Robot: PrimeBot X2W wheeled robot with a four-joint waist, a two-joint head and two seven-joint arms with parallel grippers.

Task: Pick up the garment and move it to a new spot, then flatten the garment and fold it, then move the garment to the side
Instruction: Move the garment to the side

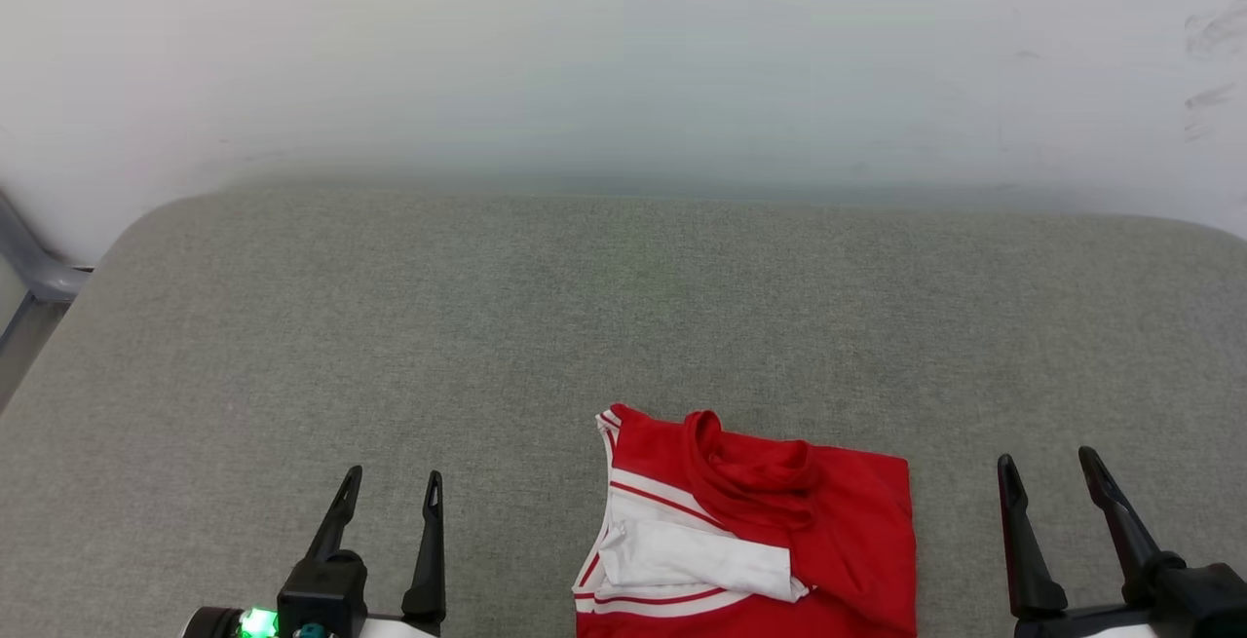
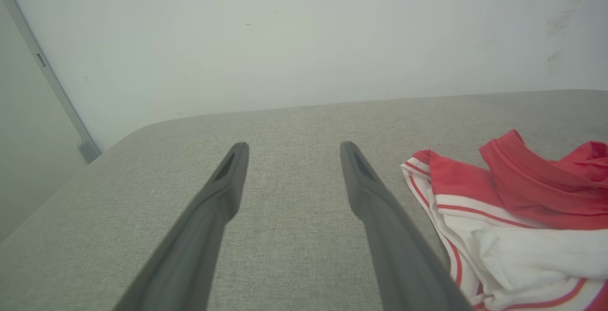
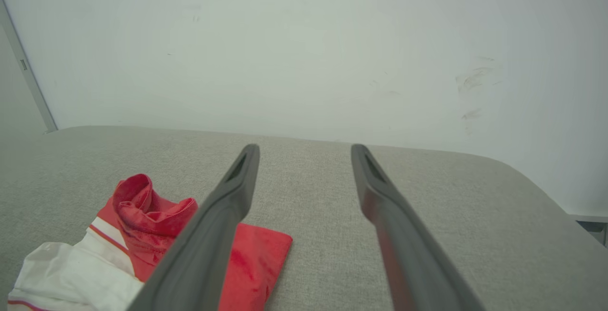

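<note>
Currently the garment (image 1: 760, 531) lies in a loose, layered heap on the bench (image 1: 623, 307), at its near edge and somewhat right of its middle. The red body is on top, a white striped sleeve is tucked across, and the collar is bunched up in a ridge. Left gripper (image 1: 395, 474) hovers over the bench's near-left part, fingers spread, nothing between them. Right gripper (image 1: 1045, 459) hovers over the bench's near-right part, likewise spread and empty, and is the closer of the two to the cloth. Main risk, as I judge it: a pinch on the raised collar or the loose sleeve takes one layer only, so the rest trails, twists or drops on the lift. Second risk: the heap sits at the bench's near edge, its lower part cut off in the head view, so a sideways nudge from a finger could drag it over that edge. Third: fingers driven too low may catch the bench's woven grey cover together with the cloth. Uneven grips from the two sides would skew any later flattening.
</note>
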